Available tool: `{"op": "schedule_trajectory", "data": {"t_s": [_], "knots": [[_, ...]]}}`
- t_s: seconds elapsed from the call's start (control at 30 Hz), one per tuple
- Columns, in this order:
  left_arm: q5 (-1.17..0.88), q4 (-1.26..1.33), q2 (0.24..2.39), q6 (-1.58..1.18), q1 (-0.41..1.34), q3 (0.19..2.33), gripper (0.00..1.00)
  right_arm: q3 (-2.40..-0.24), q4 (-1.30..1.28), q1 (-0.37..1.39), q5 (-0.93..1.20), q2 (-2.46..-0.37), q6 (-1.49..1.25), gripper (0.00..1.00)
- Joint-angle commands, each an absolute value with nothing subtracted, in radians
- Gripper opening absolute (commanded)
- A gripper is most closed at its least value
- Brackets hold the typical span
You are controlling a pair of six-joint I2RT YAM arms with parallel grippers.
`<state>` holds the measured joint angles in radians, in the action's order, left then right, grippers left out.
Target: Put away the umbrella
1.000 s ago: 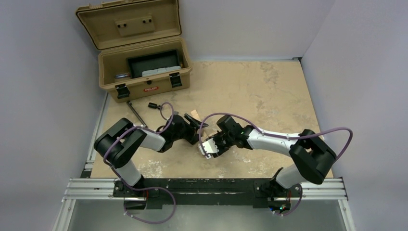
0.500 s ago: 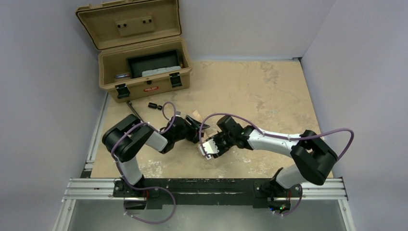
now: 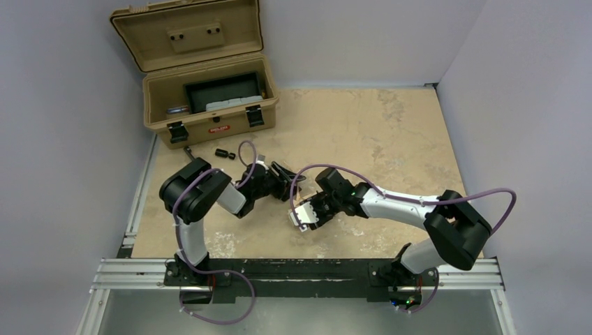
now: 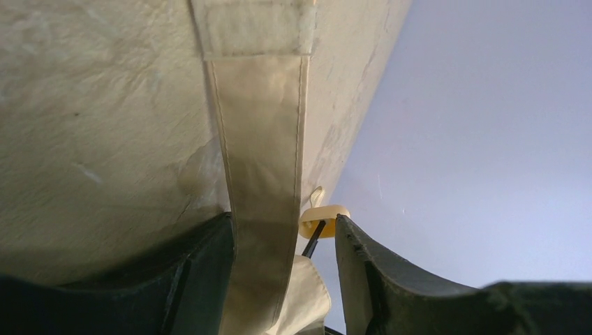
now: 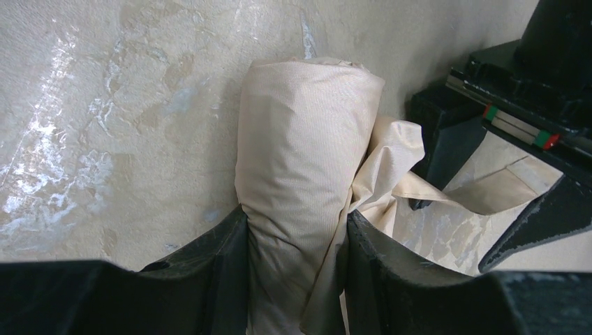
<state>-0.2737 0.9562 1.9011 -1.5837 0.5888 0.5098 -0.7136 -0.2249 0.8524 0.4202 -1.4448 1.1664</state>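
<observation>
Inspecting the right gripper (image 5: 294, 213), you find its jaws clamped on the umbrella (image 5: 307, 125), a rolled beige bundle held across its middle with its far end against the table (image 3: 391, 139). Loose folds of the same fabric spill from one side of the bundle towards the left gripper (image 4: 283, 218).

The left gripper's jaws stand apart. The umbrella's beige strap (image 4: 258, 139) runs lengthwise between them. It lies against one finger (image 4: 202, 272) and leaves a clear gap at the other. A lighter patch (image 4: 255, 28) sits at the strap's far end. In that gap you see a small pale yellowish piece (image 4: 322, 218) on a thin dark stem; what it belongs to cannot be told.

From the top camera, the two grippers meet just left of the table's centre, fingertips near each other, and the umbrella is almost wholly hidden beneath them.

The tan case (image 3: 209, 105) stands at the far left corner with its lid raised, well apart from the umbrella. It holds a dark tray (image 3: 222, 91). On the table just in front of it lie a small dark cylinder (image 3: 223, 153) and a thin dark rod (image 3: 188, 150), the rod partly covered by the left arm.
</observation>
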Motion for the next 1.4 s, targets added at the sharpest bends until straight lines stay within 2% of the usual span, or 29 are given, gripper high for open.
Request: {"op": "schedule_trajectory", "data": {"t_s": [0.0,0.37,0.47,0.53,0.63,0.7,0.97,1.37], "knots": [[-0.237,0.703,1.904,-1.504,0.578,0.547,0.54,-0.720,-0.227,0.859,0.462,-1.421,1.147,0.03],[-0.119,0.170,1.756,-1.275,0.558,0.690,0.50,-0.720,-0.225,0.859,0.453,-1.430,1.139,0.03],[-0.099,0.012,1.729,-1.185,0.558,0.763,0.40,-0.725,-0.226,0.859,0.448,-1.442,1.135,0.03],[-0.099,-0.064,1.725,-1.146,0.560,0.804,0.26,-0.730,-0.231,0.860,0.447,-1.453,1.135,0.03],[-0.121,-0.114,1.743,-1.103,0.559,0.863,0.13,-0.737,-0.238,0.859,0.448,-1.462,1.137,0.03],[-0.133,-0.128,1.758,-1.089,0.559,0.887,0.01,-0.744,-0.247,0.859,0.450,-1.468,1.140,0.03],[-0.137,-0.185,1.785,-1.031,0.560,0.977,0.00,-0.764,-0.313,0.861,0.493,-1.466,1.182,0.02],[-0.172,-0.417,1.907,-0.986,0.598,1.289,0.00,-0.828,-0.324,0.964,0.467,-1.468,1.186,0.00]]}}
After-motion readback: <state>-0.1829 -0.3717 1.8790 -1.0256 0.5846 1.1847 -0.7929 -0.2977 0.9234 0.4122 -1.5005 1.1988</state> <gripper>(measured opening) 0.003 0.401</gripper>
